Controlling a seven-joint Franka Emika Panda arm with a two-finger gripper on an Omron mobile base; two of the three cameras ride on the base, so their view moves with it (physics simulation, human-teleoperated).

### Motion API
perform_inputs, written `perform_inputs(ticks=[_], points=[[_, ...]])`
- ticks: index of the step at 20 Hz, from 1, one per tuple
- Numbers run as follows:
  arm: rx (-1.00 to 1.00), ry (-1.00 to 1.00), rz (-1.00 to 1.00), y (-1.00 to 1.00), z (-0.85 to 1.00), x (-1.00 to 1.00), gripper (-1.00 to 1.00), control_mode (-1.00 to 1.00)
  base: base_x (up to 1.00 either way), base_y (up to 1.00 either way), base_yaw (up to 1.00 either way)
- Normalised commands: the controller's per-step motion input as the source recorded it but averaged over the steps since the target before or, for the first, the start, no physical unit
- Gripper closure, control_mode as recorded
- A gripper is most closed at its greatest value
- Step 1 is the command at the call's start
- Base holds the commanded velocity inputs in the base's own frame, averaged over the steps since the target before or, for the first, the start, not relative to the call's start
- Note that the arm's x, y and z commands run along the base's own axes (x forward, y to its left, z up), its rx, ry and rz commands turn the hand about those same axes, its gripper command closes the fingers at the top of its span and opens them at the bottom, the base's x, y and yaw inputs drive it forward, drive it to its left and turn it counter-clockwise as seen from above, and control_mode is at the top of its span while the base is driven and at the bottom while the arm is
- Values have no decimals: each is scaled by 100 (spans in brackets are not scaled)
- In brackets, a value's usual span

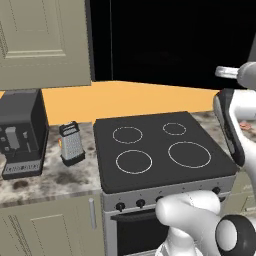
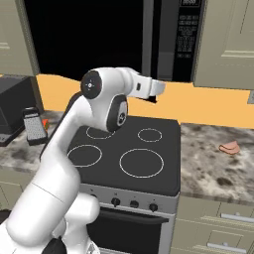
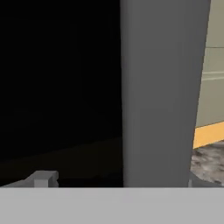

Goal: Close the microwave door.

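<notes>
Microwave door hangs above the stove, a wide shiny black panel, and its long grey bar handle stands tall right in front of the hand camera. One finger tip peeks up at the bottom left, near the black panel. I cannot tell if the fingers are open or closed. The microwave has its button strip just right of the handle. Below sits the black stove top with four white rings. On the table to the left stand a metal grater and a black coffee machine. A small pink thing lies on the table to the right.
</notes>
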Motion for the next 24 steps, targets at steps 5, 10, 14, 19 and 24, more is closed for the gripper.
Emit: perform_inputs(ticks=[5, 10, 14, 19, 24], points=[[7, 12, 16, -26, 4, 59, -100, -100, 0, 0, 0], [8, 2, 12, -18, 0, 49, -100, -100, 0, 0, 0], [2, 5, 9, -11, 1, 53, -100, -100, 0, 0, 0], [0, 6, 5, -3, 0, 54, -100, -100, 0, 0, 0], [0, 2, 2, 0, 0, 50, -100, -100, 0, 0, 0]])
